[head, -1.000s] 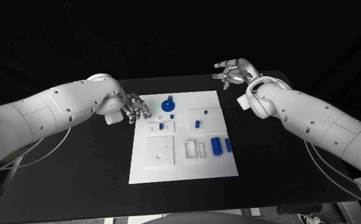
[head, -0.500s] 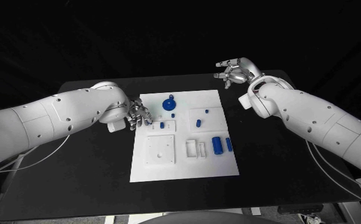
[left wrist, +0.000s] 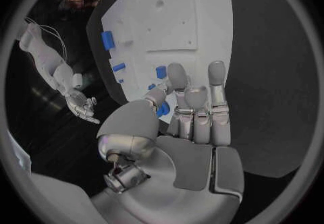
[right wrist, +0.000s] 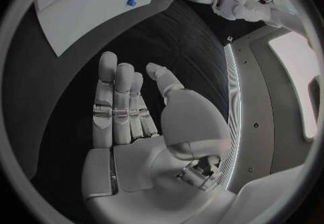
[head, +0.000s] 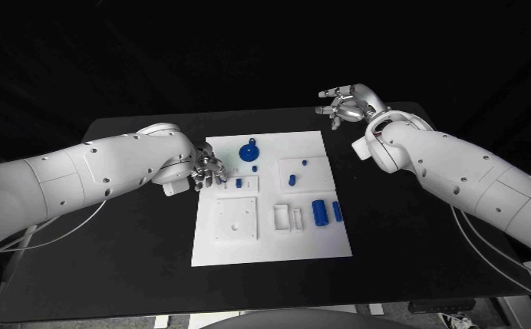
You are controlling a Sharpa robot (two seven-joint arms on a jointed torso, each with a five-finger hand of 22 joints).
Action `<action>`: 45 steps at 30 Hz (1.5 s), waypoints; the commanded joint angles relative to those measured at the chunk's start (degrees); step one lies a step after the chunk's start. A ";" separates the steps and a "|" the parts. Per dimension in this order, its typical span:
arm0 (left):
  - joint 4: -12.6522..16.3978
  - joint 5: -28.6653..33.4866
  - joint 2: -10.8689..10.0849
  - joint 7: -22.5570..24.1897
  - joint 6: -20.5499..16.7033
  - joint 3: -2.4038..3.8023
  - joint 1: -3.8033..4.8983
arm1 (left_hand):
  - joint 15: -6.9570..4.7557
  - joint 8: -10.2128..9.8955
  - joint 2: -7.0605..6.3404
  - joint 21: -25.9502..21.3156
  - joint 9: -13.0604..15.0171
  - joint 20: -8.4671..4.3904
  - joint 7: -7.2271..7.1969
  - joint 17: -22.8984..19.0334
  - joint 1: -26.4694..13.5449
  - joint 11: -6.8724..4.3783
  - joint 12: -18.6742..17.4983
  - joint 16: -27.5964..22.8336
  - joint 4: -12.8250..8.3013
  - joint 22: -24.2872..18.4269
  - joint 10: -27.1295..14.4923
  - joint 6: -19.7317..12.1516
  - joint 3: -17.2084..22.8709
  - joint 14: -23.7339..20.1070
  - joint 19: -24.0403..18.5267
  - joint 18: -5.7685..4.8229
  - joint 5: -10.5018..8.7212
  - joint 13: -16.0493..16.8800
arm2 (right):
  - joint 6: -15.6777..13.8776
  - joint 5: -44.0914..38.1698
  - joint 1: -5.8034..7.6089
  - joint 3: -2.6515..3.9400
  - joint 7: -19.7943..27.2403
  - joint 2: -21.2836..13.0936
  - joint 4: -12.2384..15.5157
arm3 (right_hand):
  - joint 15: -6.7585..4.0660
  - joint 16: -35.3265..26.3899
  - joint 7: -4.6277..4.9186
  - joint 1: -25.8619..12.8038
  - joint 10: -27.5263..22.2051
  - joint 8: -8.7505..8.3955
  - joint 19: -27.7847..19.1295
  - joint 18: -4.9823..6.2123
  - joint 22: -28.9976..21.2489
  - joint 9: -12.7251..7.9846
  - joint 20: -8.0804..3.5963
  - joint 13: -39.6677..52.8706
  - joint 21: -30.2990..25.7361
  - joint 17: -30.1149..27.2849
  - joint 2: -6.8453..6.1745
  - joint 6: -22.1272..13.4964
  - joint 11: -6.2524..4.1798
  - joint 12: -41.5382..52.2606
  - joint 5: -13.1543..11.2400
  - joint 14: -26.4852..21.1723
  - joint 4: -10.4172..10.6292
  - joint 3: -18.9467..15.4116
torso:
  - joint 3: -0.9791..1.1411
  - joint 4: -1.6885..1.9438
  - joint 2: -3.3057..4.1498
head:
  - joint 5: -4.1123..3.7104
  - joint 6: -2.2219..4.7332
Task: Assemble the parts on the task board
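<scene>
Black tabletop (head: 133,252) carries the white task board (head: 271,248) in its middle, with both hands near the board's far half.

Blue parts lie on the board: a round keyed piece (head: 248,152) near the far edge, a small peg (head: 238,183) by the left edge, a cylinder (head: 318,213) toward the right edge. The left hand (head: 205,168) hovers at the left edge, fingers loosely curled beside the peg, holding another small blue peg at the tips; in the wrist view the fingertips (left wrist: 177,75) are just at a blue piece. I think a careless reach could knock the peg aside. The right hand (head: 348,105) is raised past the far right corner, fingers apart, empty.
</scene>
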 commanded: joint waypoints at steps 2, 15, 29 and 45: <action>0.20 -1.48 0.28 -0.25 -0.38 -0.04 -0.08 | -0.02 0.00 0.30 0.32 -0.51 0.20 -7.54 0.43 -0.17 -0.43 -0.38 -0.05 0.72 1.11 2.01 12.99 0.09 0.35 0.37 0.42 -0.44 0.16 | 0.62 -0.32 0.01 0.04 0.26 0.12 -0.01 | -0.09 -0.25 0.36 0.01 -0.03 -0.32 -0.37 0.28 0.10 -0.06 -0.09 -0.05 0.27 0.01 -0.43 0.08 -0.03 -0.26 0.32 -0.03 0.00 0.38 | 0.03 -0.01 -0.01 | -0.06 -0.14; -0.07 -2.61 0.82 -1.20 1.26 -0.19 -0.37 | 0.04 0.01 0.30 0.42 -1.03 0.36 -7.64 1.28 -0.33 -0.47 -0.27 0.06 1.14 1.12 2.05 13.40 0.10 0.50 0.32 0.50 -0.54 0.26 | 0.64 -0.32 0.01 0.04 0.25 0.07 0.03 | -0.09 -0.25 0.36 -0.03 -0.02 -0.32 -0.38 0.28 0.16 -0.06 -0.10 -0.04 0.26 0.01 -0.51 0.04 -0.04 -0.24 0.45 -0.03 0.00 0.53 | 0.03 0.03 -0.01 | -0.12 -0.25; -0.62 -3.48 1.53 -0.82 0.39 -0.24 -0.95 | 0.03 0.08 0.25 0.59 -0.84 0.33 -7.76 1.96 -0.55 -0.56 -0.18 0.15 0.78 1.13 2.18 13.82 0.36 0.82 0.33 0.47 0.23 0.30 | 0.70 -0.32 0.01 0.04 0.28 0.16 -0.01 | -0.09 -0.25 0.36 -0.03 -0.02 -0.32 -0.38 0.28 0.16 -0.06 -0.10 -0.04 0.26 0.01 -0.51 0.04 -0.04 -0.24 0.45 -0.03 0.00 0.53 | 0.01 -0.01 -0.01 | -0.22 -0.42; -0.39 -4.43 1.58 -0.88 0.62 -0.25 -1.36 | 0.02 0.06 0.32 0.70 -0.71 0.33 -7.78 2.16 -0.61 -0.59 -0.14 0.08 0.63 1.12 2.22 13.86 0.51 0.93 0.34 0.49 0.44 0.29 | 0.81 -0.32 -0.03 0.04 0.30 0.28 -0.17 | -0.10 -0.25 0.39 -0.02 -0.03 -0.32 -0.39 0.29 0.36 -0.06 -0.10 -0.04 0.24 0.04 -0.57 0.05 -0.03 -0.27 0.54 -0.04 -0.04 0.98 | 0.07 0.03 -0.05 | -0.23 -0.58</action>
